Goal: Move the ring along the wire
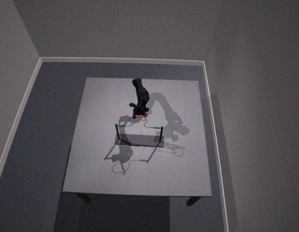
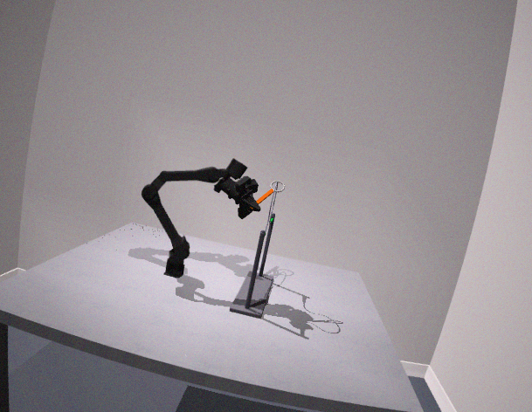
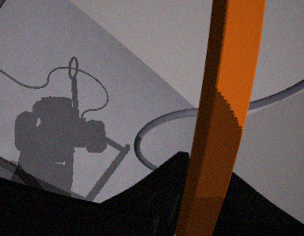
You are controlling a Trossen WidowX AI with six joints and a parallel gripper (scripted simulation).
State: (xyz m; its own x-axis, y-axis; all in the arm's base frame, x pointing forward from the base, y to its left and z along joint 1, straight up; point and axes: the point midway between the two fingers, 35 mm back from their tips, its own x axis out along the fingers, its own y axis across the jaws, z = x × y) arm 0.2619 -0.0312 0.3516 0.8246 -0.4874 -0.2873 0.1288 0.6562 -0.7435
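Observation:
My gripper [image 1: 135, 117] [image 2: 258, 207] [image 3: 193, 163] is shut on the orange handle [image 1: 138, 116] [image 2: 265, 195] [image 3: 235, 55]. In the exterior view the handle slants up from the fingertips to the pale ring [image 2: 284, 186]. The ring is around the upper, raised part of the thin grey wire [image 1: 129, 121] [image 3: 167, 114], right of the bend's middle in the top view. Green parts lie beside the left post (green part [image 1: 121, 125]) and the right post (green part [image 1: 157, 127] [image 2: 272, 219]). Whether ring and wire touch is too small to tell. The ring is outside the wrist view.
The left post [image 1: 117, 131] [image 2: 255, 270] and right post [image 1: 161, 134] [image 2: 266, 248] stand on a dark base plate [image 1: 144, 142] [image 2: 258, 287] on the pale table [image 1: 95, 174] [image 2: 124, 327]. The arm reaches in from the back in the top view. Shadows cross the table.

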